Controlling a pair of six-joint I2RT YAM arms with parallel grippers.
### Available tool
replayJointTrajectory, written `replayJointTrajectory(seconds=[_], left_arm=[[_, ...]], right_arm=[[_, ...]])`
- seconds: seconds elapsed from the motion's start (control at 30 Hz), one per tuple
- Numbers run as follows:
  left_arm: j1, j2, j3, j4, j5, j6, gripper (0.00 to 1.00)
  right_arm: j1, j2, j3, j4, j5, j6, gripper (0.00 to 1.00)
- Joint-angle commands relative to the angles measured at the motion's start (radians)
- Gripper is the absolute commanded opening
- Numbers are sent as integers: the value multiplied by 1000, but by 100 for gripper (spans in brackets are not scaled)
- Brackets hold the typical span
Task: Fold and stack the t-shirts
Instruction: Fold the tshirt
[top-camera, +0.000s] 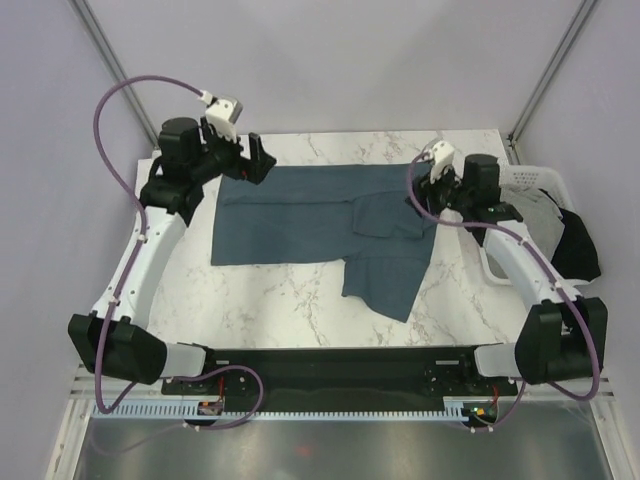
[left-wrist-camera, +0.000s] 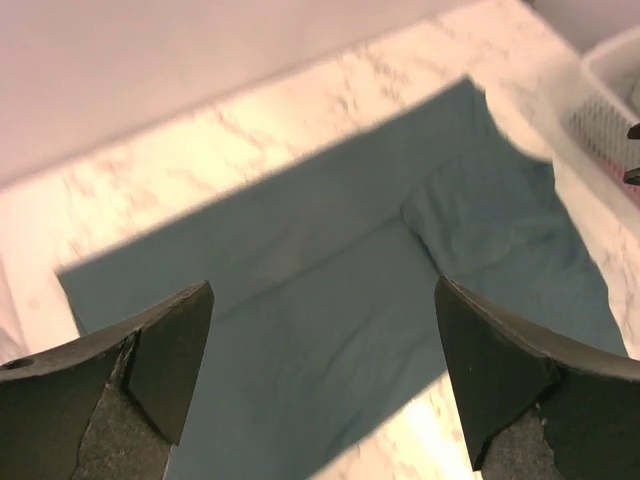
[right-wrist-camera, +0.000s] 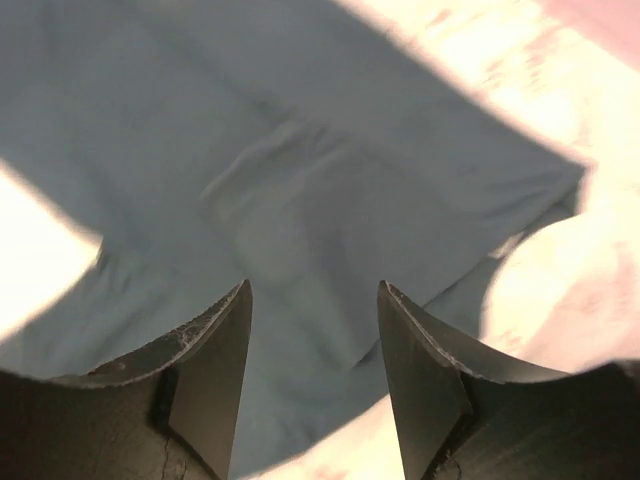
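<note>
The blue t-shirt (top-camera: 300, 215) lies on the marble table (top-camera: 290, 300), one side partly folded in, so I think folding has just begun. A grey shirt (top-camera: 540, 215) and a black shirt (top-camera: 578, 245) wait at the white basket (top-camera: 540, 180); a folded white shirt already lies at the table's far left corner. My left gripper (top-camera: 252, 163) hangs wide open by its far corner, my right gripper (top-camera: 425, 197) partly open above its right side; both hold nothing.

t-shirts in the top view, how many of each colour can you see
slate-blue t-shirt, spread out flat: 1
light grey t-shirt, in the basket: 1
black t-shirt, at the basket's right side: 1
white t-shirt, folded, mostly behind the left arm: 1
total: 4
</note>
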Motion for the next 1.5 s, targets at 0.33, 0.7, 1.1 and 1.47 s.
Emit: replayJointTrajectory(seconds=[0.33, 0.7, 1.1, 1.47], left_arm=[[-1, -156, -628, 118, -189, 278, 96], [-1, -128, -647, 143, -263, 275, 96], [-1, -139, -636, 131, -309, 267, 95], [-1, -110, -639, 134, -323, 265, 95]], right_arm=[[255, -356, -387, -587, -63, -497, 58], [415, -250, -422, -569, 25, -565, 57], [488, -152, -464, -500, 141, -605, 57], [487, -132, -464, -439, 146, -591, 46]])
